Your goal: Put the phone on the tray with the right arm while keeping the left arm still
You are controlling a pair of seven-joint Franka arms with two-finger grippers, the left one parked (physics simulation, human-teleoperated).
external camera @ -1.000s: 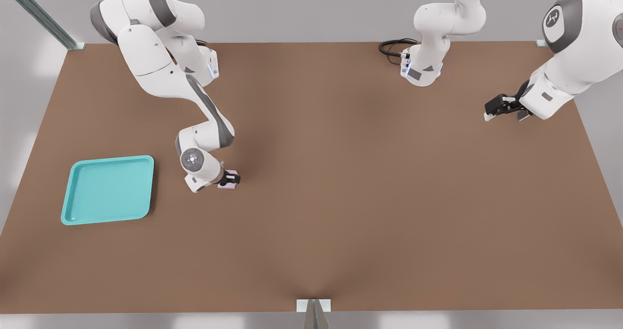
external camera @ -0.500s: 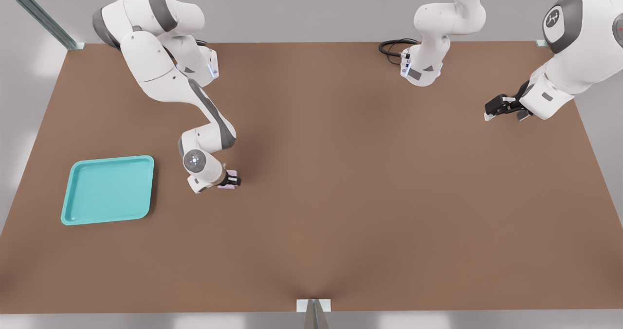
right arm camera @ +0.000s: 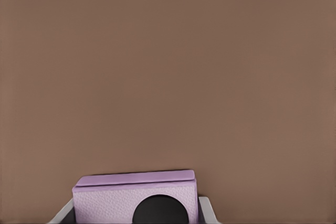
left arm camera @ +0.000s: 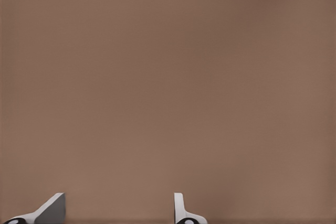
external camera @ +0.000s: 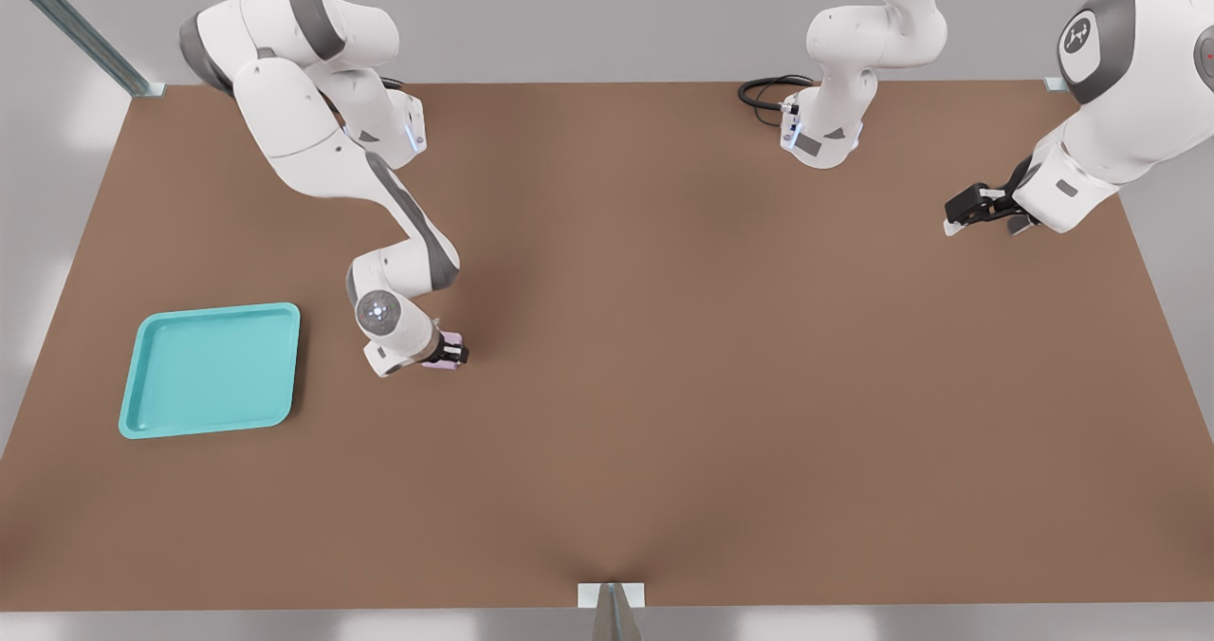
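Much of the phone (external camera: 453, 350) was hidden in the front view: the black gripper (external camera: 450, 351) of the right arm (external camera: 334, 162) covered most of it, leaving only a sliver of pale lilac showing at the fingers. The right wrist view gave more, though the slab (right arm camera: 136, 199) was cut off at the frame's edge, so only one dark round lens and part of the textured face could be made out. A pale fingertip (right arm camera: 206, 209) pressed against one side of it and another showed at the opposite side, so the gripper was pinching the phone between them. Whether the phone sat on the table (external camera: 664, 385) or was lifted slightly clear of it could not be judged with confidence; it appeared to be very low, at or just above the surface.

The turquoise tray (external camera: 211, 369) lay flat toward the front view's left, apart from the gripper and phone, with nothing in it.

The surface was a plain, matte brown tabletop filling most of the front view, and it filled both wrist views too. Pale grey walls or floor bordered it. A metal rail (external camera: 76, 25) ran diagonally at the upper corner on the front view's left, a small bracket (external camera: 611, 595) sat at the near edge, and a black cable (external camera: 770, 91) coiled by the far arm's base.
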